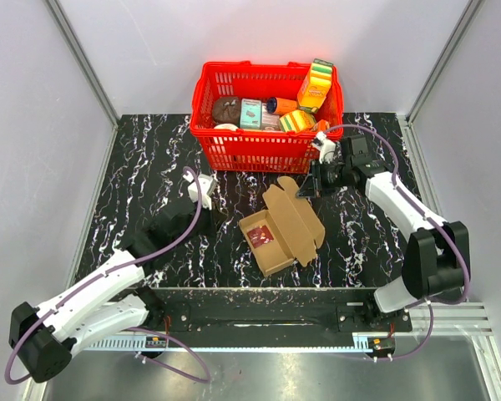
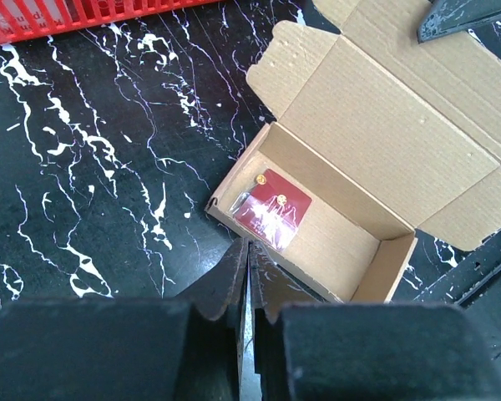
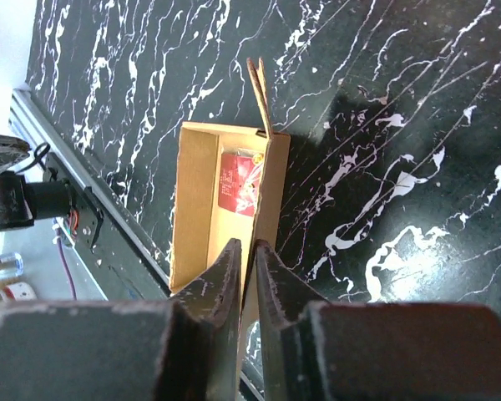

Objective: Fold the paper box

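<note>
The paper box (image 1: pixel 294 219) lies open at the table's middle, its brown lid tilted up to the back right. A small red packet (image 1: pixel 260 236) lies in its tray. My right gripper (image 1: pixel 311 189) is at the lid's far edge. In the right wrist view its fingers (image 3: pixel 248 244) are shut on the lid's cardboard edge, with the tray (image 3: pixel 196 192) and packet (image 3: pixel 240 184) beyond. My left gripper (image 1: pixel 213 205) is shut and empty just left of the box. In the left wrist view its tips (image 2: pixel 249 242) are close to the tray's near wall (image 2: pixel 234 219), by the packet (image 2: pixel 271 209).
A red basket (image 1: pixel 267 150) with several packaged goods stands at the back, just behind the box and the right gripper. The black marble table has grey walls on both sides and a metal rail along the near edge (image 1: pixel 259 317).
</note>
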Robot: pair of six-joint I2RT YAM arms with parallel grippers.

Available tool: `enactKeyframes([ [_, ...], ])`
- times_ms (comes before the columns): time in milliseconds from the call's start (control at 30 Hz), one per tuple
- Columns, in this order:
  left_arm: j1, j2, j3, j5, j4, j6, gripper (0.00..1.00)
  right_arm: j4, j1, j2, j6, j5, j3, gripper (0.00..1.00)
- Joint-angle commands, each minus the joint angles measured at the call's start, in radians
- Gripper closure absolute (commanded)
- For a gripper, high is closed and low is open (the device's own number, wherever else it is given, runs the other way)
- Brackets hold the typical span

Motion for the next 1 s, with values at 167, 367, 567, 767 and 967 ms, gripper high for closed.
enactKeyframes([
  [167,0.006,-0.063,0.034,0.016,-0.026,0.005,0.92,-0.143,-0.002,0.081,-0.159,-0.094,0.182,0.97],
  [367,0.008,-0.078,0.042,0.002,-0.052,0.003,0.92,-0.230,0.026,0.116,-0.333,-0.114,0.292,0.98],
  [567,0.008,-0.072,0.051,-0.006,-0.063,0.000,0.92,-0.472,0.070,0.232,-0.552,-0.131,0.526,0.96],
  [767,0.008,-0.072,0.062,-0.017,-0.085,0.000,0.92,-0.790,0.151,0.438,-0.784,-0.056,0.803,0.93],
  [967,0.008,-0.078,0.074,-0.032,-0.108,0.010,0.92,-0.865,0.219,0.493,-0.860,0.111,0.864,0.92],
])
